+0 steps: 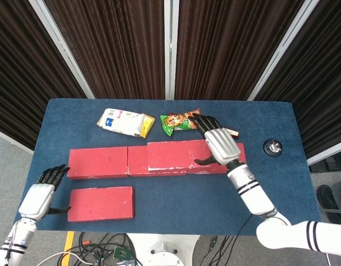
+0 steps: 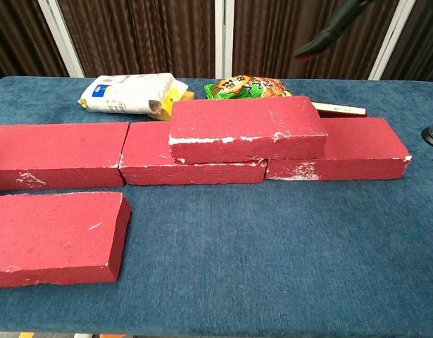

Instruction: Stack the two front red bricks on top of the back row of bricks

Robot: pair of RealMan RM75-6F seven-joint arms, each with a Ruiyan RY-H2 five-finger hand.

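One red brick [image 1: 176, 155] [image 2: 244, 129] lies stacked on the back row, across the seam of the middle brick [image 2: 191, 167] and right brick [image 2: 350, 149]. The left back brick [image 1: 98, 162] [image 2: 58, 155] has nothing on it. A second red brick [image 1: 101, 203] [image 2: 54, 236] lies flat at the front left. My right hand [image 1: 217, 145] hovers above the stacked brick's right end, fingers spread, holding nothing; the chest view shows only a dark fingertip [image 2: 336, 24] at the top. My left hand [image 1: 40, 198] is open over the table's front left corner, just left of the front brick.
Behind the row lie a white and yellow packet [image 1: 125, 122] [image 2: 132, 95], a green snack bag [image 1: 181, 121] [image 2: 248, 86] and a thin flat stick [image 1: 225, 131] [image 2: 339, 108]. A round black knob [image 1: 272, 147] sits at the right. Cables hang below the front edge.
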